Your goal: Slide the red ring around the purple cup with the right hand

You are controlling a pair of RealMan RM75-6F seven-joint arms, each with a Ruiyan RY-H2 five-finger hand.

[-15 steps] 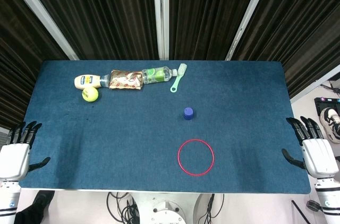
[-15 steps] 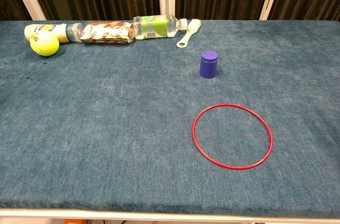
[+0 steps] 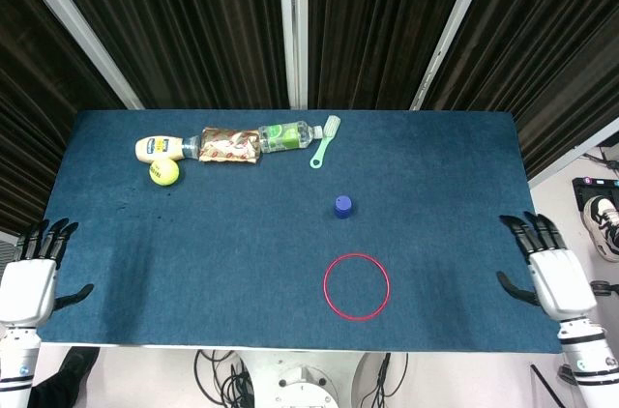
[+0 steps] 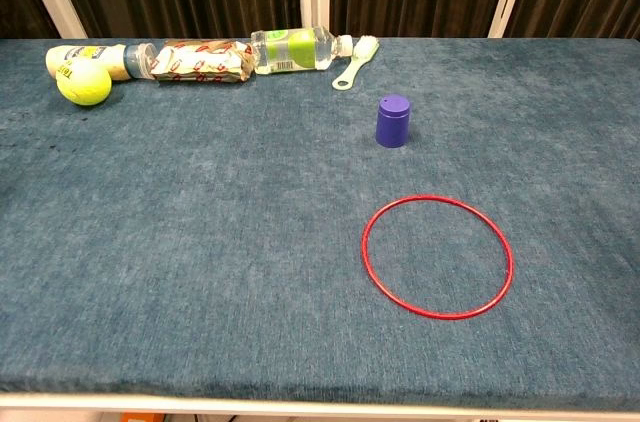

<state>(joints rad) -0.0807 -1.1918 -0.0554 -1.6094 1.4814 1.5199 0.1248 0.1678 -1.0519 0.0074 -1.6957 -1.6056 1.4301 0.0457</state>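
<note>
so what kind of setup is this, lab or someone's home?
Most likely a robot test lab, not a home. A table with blue cloth stands before dark curtains, cables hang under its near edge, and assorted props sit on it: a red ring, a purple cup and a tennis ball.

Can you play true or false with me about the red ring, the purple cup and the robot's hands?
1. The red ring is already around the purple cup. False: the cup stands outside it, farther back.
2. The right hand holds nothing. True.
3. The tennis ball sits inside the ring. False: it lies by the bottles at the far left.
4. The left hand is at the table's edge, away from the ring. True.
</note>
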